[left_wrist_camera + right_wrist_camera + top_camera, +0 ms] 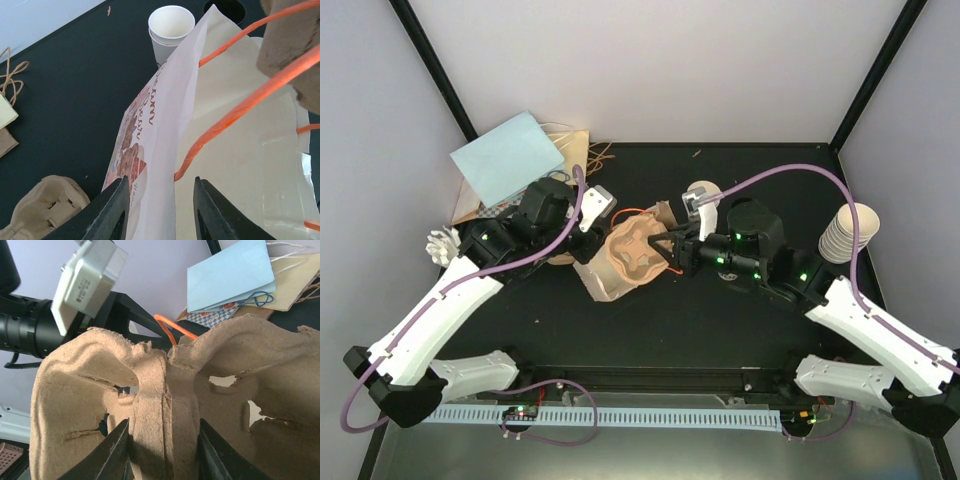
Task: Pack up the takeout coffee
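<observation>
Two-fingered right gripper [162, 445] clamps fibrous pulp tray [250, 370]; left gripper [159, 200] gapes astride smooth paper bag [235, 170].

Mid-desk [720, 330], I see the brown moulded pulp cup tray [630, 258] over the printed cream paper bag with orange handles [150, 150]. The open cream paper cup [703, 193] stands behind, to their right. The nested stack of paper cups [848, 232] is far right, the light blue paper sheet [508, 155] back left.
</observation>
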